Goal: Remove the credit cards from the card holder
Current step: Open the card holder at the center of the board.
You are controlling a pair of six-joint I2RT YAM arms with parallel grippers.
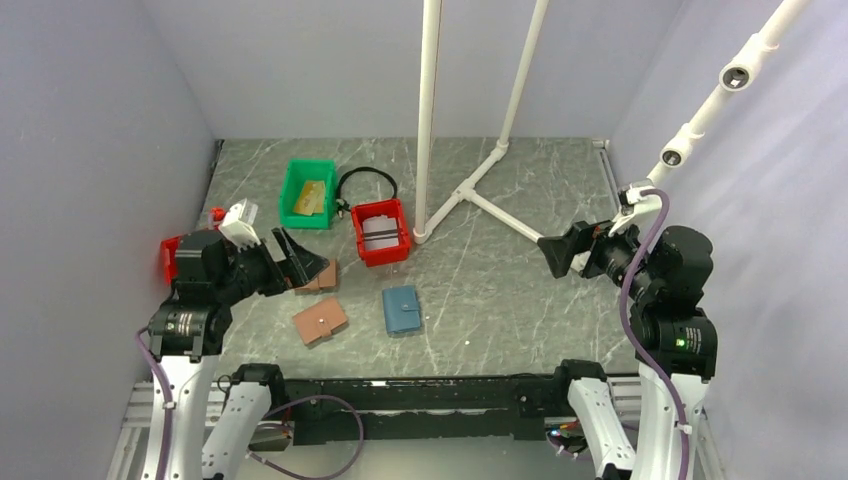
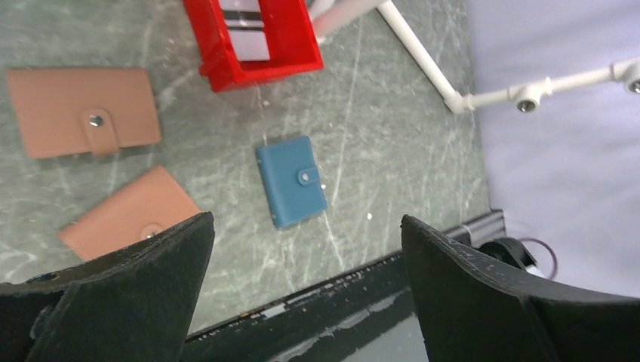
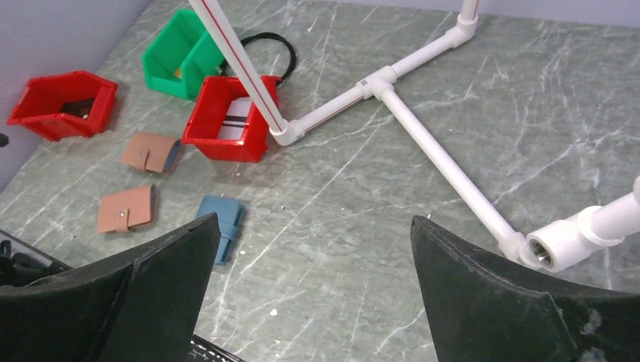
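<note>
The card holder [image 1: 402,308] is a small blue wallet lying folded shut on the marble table, its snap tab fastened; it also shows in the left wrist view [image 2: 292,181] and the right wrist view [image 3: 221,225]. No credit cards show at it; a flat gold-tan card [image 1: 311,197] lies in the green bin [image 1: 305,221]. My left gripper [image 1: 298,258] [image 2: 306,222] hovers open to the holder's left, above a brown wallet. My right gripper [image 1: 560,255] [image 3: 315,221] hangs open far to the right, nothing between its fingers.
Two brown wallets [image 1: 320,320] [image 1: 320,277] lie left of the holder. A red bin [image 1: 385,256] with a striped card stands behind it, another red bin [image 1: 168,258] at the far left. A white pipe frame [image 1: 430,120] rises mid-table; a black cable loop [image 1: 366,178] lies by the bins.
</note>
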